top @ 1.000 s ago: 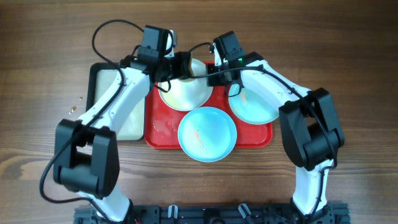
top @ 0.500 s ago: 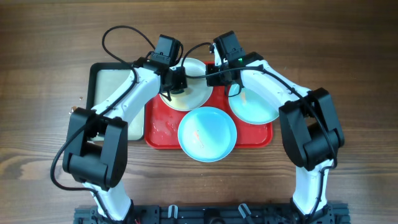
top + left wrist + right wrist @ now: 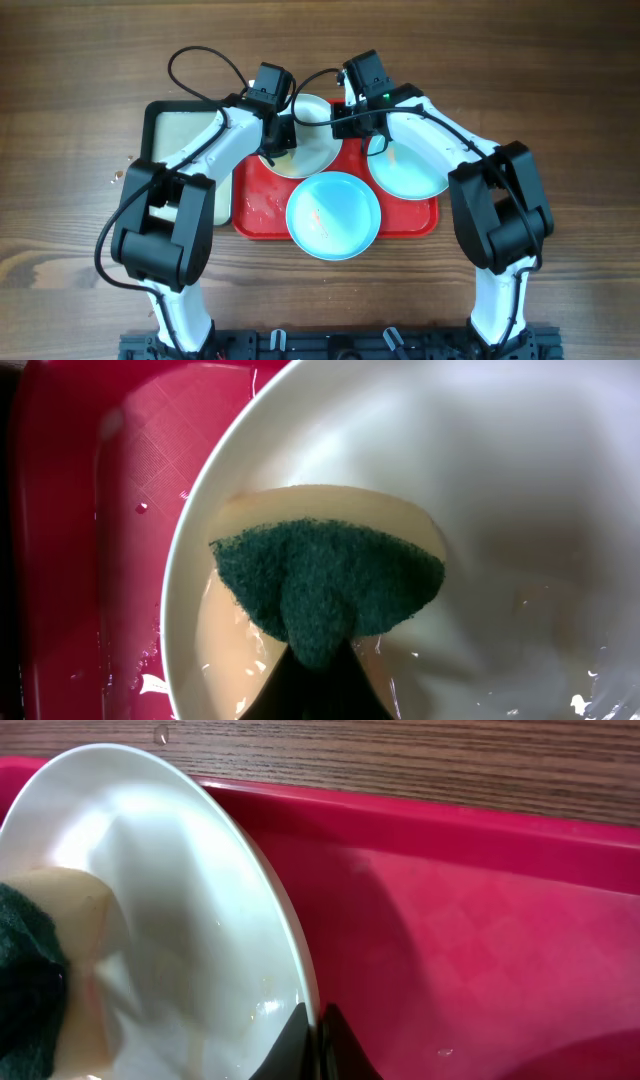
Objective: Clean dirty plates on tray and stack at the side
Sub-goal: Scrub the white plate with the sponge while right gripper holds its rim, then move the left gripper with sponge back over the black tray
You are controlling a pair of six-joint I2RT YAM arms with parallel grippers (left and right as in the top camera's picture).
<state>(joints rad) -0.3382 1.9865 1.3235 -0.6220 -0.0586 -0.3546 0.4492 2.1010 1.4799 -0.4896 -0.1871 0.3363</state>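
Left tool (image 3: pixel 316 682) is clamped on a sponge (image 3: pixel 330 575), green scrubby side facing the camera with the yellow foam behind it. The sponge is pressed into the white plate (image 3: pixel 312 152), over toward its left rim. Right tool (image 3: pixel 312 1032) is pinched shut on the rim of that same plate, on the plate's far right edge. The plate sits at the back of the red tray (image 3: pixel 262 212) and looks wet, with droplets and a streaky film on it. Two more plates are on the tray. The front blue plate (image 3: pixel 333 215) is in the middle, hanging a bit over the tray's near rim, with a small orange smear in it. The right blue plate (image 3: pixel 415 172) is at the right end, partly under the right arm, also smeared orange. There are pale wet flecks on the bare tray floor at front left. A black-rimmed tray (image 3: pixel 160 115) with a pale inside sits on the tabletop (image 3: pixel 80 60) just beside the red one's left side, and the left arm crosses over it.
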